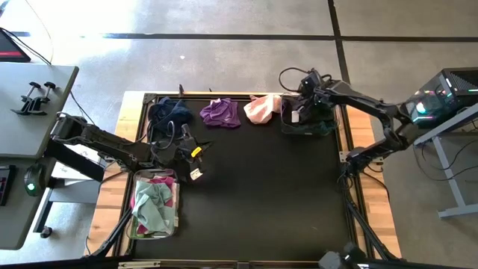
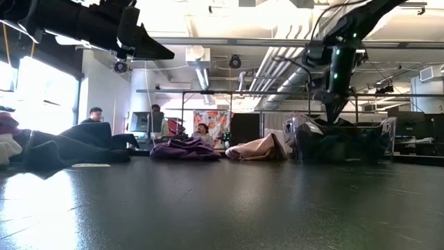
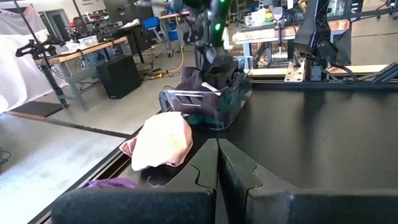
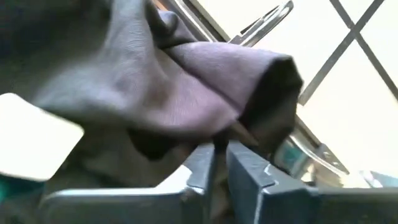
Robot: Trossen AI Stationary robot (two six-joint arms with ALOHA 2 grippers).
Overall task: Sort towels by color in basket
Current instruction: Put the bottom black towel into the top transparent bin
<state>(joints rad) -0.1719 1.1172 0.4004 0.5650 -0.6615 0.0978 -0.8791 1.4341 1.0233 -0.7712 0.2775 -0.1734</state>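
My right gripper [image 1: 302, 103] points down into the clear basket [image 1: 328, 128] at the table's far right and is shut on a dark towel [image 4: 186, 87] that lies in it. On the mat along the far edge lie a navy towel [image 1: 170, 112], a purple towel [image 1: 220, 112] and a pink towel [image 1: 261, 109]. My left gripper [image 1: 196, 153] hangs shut and empty above the mat, left of centre. Beside it, a second basket [image 1: 134, 224] at the near left holds teal [image 1: 153, 205] and magenta [image 1: 160, 179] towels. My right gripper pinches a fold of the dark towel [image 4: 239, 129] between its two fingertips, coming from above and pointing down into the basket. The towel stays bunched in the basket with the other dark cloth; one layer or several, I cannot tell.
The far-right basket has a wire handle [image 4: 267, 15] close to my right fingers and a white paper tag [image 4: 37, 143] among the cloth. The middle and near right of the black mat [image 1: 284, 202] are bare. People sit in the room beyond the far edge [image 2: 152, 125].
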